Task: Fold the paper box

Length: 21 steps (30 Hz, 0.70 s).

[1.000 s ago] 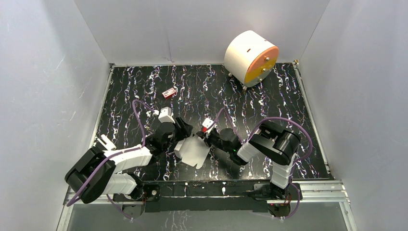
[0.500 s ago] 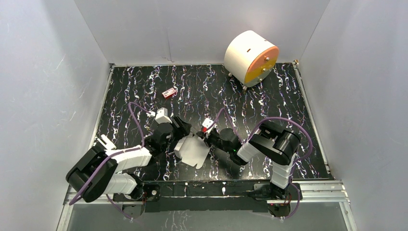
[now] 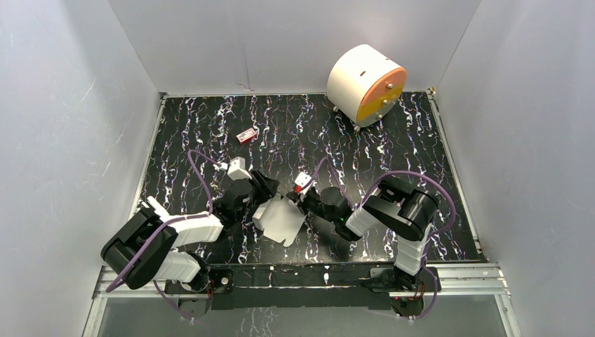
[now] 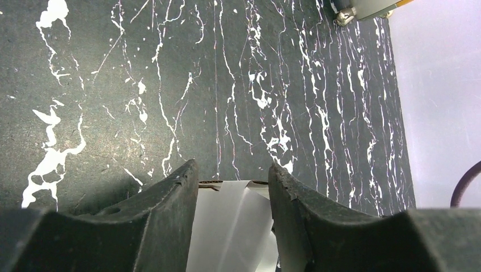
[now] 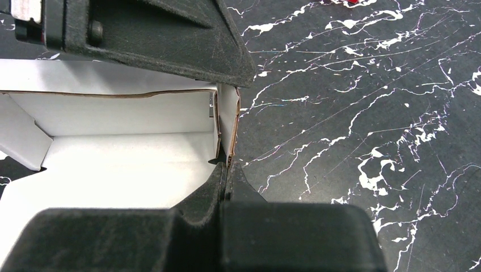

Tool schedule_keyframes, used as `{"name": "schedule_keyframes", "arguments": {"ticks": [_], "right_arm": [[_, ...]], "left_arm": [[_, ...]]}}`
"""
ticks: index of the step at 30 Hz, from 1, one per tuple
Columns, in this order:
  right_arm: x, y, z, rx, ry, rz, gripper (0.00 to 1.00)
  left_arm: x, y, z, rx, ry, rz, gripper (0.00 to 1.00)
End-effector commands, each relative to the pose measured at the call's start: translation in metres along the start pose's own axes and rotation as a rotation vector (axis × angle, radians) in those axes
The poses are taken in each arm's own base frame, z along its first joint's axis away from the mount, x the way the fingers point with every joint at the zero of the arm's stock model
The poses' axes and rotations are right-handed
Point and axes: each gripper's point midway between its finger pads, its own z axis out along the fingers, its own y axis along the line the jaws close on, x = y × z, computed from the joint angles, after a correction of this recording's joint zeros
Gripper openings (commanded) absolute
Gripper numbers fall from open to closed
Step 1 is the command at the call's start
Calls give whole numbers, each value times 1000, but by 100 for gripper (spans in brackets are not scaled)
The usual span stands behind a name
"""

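**Both arms meet over the half-formed paper box (image 3: 282, 221) near the middle of the table's (image 3: 365, 161) near edge.**

The left arm lies low, reaching from its near-left base diagonally to the box. The left gripper (image 3: 264, 192) sits at the box's left side, jaws apart, with white card showing in the gap between its fingers (image 4: 170, 226). The right arm is folded, its elbow out to the right and its forearm reaching left. The right gripper (image 5: 227, 170) is pinched together on a thin upright wall at the box's right side. One black left finger lies along the box's far wall. A white cylinder with an orange face (image 3: 366, 84) stands far right, and a small red item (image 3: 246, 135) lies far left, both well apart from the box.
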Motion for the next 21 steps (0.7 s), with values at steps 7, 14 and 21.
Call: {"name": "schedule_keyframes", "arguments": {"ticks": [7, 14, 21], "right_arm": [[3, 18, -5, -85, 49, -6, 9], [-8, 14, -9, -104, 67, -57, 22], [-27, -1, -20, -153, 84, -107, 27]], "left_arm": [[22, 39, -11, -75, 56, 122, 37], [24, 39, -12, -53, 71, 190, 33], [25, 35, -12, -23, 81, 218, 32]]}}
